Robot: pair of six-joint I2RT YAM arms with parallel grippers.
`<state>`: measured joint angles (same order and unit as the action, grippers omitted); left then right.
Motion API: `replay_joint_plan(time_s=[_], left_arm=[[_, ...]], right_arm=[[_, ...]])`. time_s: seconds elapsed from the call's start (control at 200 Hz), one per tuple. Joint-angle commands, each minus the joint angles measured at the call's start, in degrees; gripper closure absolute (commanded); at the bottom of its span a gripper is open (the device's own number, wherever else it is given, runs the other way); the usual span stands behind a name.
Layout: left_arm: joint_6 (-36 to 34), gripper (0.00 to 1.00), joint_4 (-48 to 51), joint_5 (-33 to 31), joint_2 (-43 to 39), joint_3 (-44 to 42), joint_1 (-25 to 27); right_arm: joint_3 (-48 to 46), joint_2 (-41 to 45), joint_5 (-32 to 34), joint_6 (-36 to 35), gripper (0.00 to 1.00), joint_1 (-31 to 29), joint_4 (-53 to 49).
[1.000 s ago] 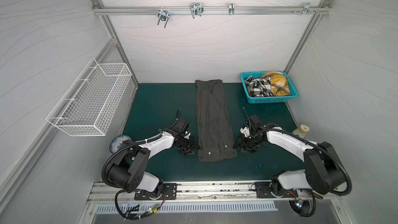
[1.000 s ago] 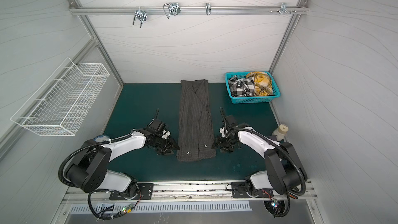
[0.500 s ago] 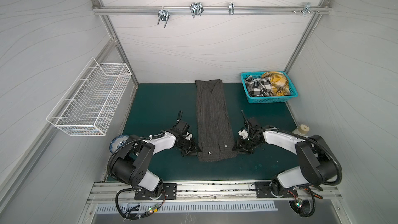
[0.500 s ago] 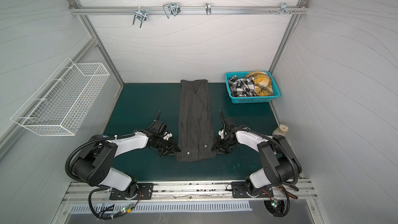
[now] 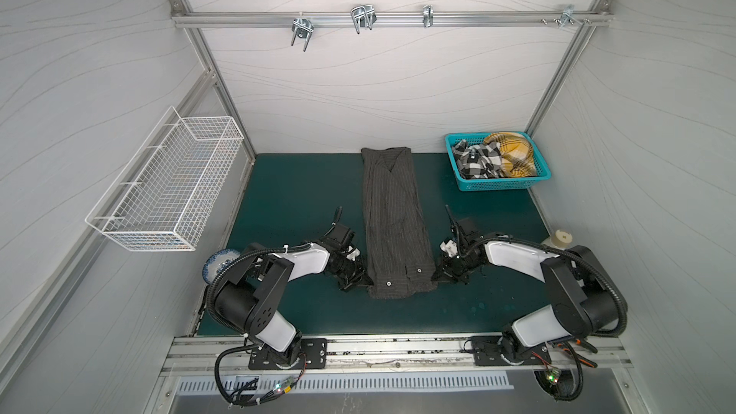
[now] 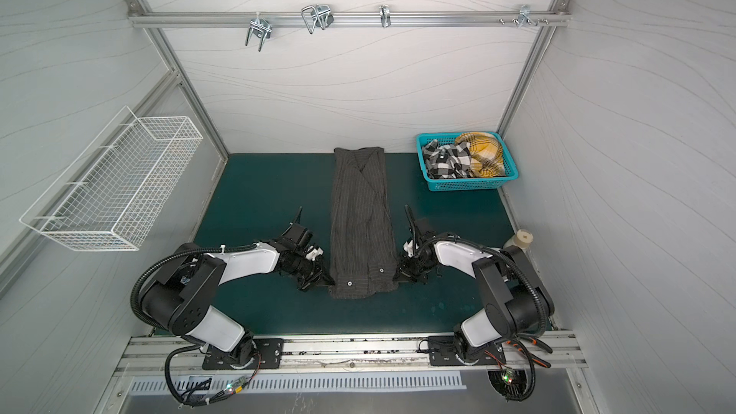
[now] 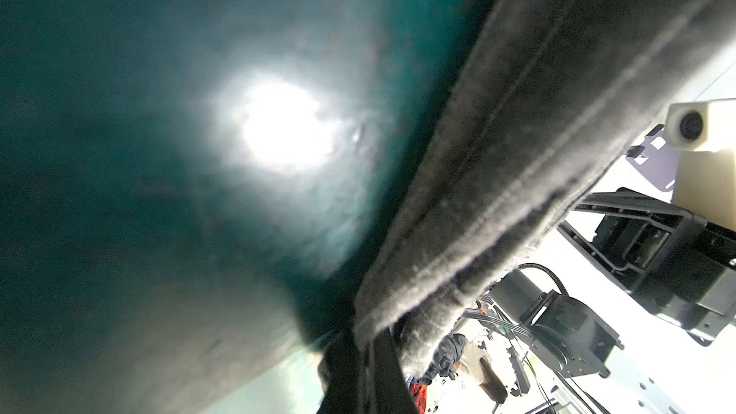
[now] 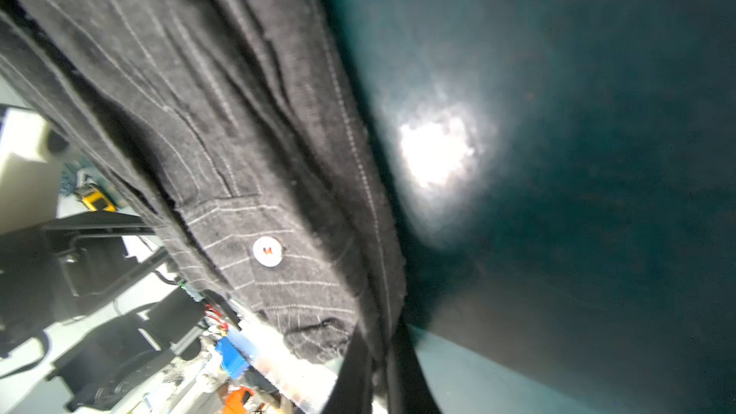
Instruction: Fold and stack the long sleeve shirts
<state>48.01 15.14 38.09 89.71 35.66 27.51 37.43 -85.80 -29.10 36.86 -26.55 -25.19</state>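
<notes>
The dark pinstriped long sleeve shirt [image 5: 394, 225] [image 6: 360, 225] lies folded into a long narrow strip on the green mat, collar at the far end. My left gripper [image 5: 368, 282] [image 6: 330, 282] is shut on its near left hem corner, and in the left wrist view the cloth edge [image 7: 458, 232] runs into the closed gripper [image 7: 364, 338]. My right gripper [image 5: 436, 276] [image 6: 398, 274] is shut on the near right corner; the right wrist view shows cloth pinched in the gripper [image 8: 380, 346], below a pale button [image 8: 267, 251]. A checked shirt [image 5: 476, 159] and a mustard plaid shirt [image 5: 513, 153] lie crumpled in the teal basket [image 5: 502, 185].
A white wire basket [image 5: 167, 189] hangs on the left wall. A blue-patterned bowl [image 5: 217, 268] sits by the left arm, and a pale spool [image 5: 561, 238] stands at the mat's right edge. A rail with metal hooks [image 5: 360, 19] crosses the back wall.
Both grippers have closed from half open onto the shirt's near corners. Both arms slid slightly toward the near hem. The shirt has not shifted.
</notes>
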Motion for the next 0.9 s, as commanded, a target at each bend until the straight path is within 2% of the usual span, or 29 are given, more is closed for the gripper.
replay_joint_plan(time_s=[0.0, 0.215, 0.44, 0.585, 0.76, 0.895], left_arm=[[-0.7, 1.00, 1.8, -2.1, 0.6, 0.5, 1.0], [0.8, 1.00, 8.1, -3.7, -10.0, -3.0, 2.0], [8.5, 1.00, 10.7, -6.4, -23.2, -8.9, 10.9], [12.7, 1.00, 10.9, -7.2, -30.9, -12.7, 13.4], [19.4, 1.00, 5.7, -8.7, -36.2, -14.6, 17.7], [20.9, 1.00, 4.2, -10.9, -38.3, -10.6, 17.8]], right_arm=[[-1.1, 1.9, -1.7, 1.9, 1.00, -0.9, 0.1], [-3.1, 12.9, 0.9, 6.7, 1.00, -4.2, -6.8], [-8.0, 26.1, 2.8, 12.9, 1.00, -8.6, -15.4], [-11.0, 32.5, 3.7, 17.0, 1.00, -12.8, -17.6], [-11.7, 35.0, 3.4, 18.9, 1.00, -15.7, -17.7], [-5.7, 34.9, 5.3, 17.8, 1.00, -15.5, -19.6]])
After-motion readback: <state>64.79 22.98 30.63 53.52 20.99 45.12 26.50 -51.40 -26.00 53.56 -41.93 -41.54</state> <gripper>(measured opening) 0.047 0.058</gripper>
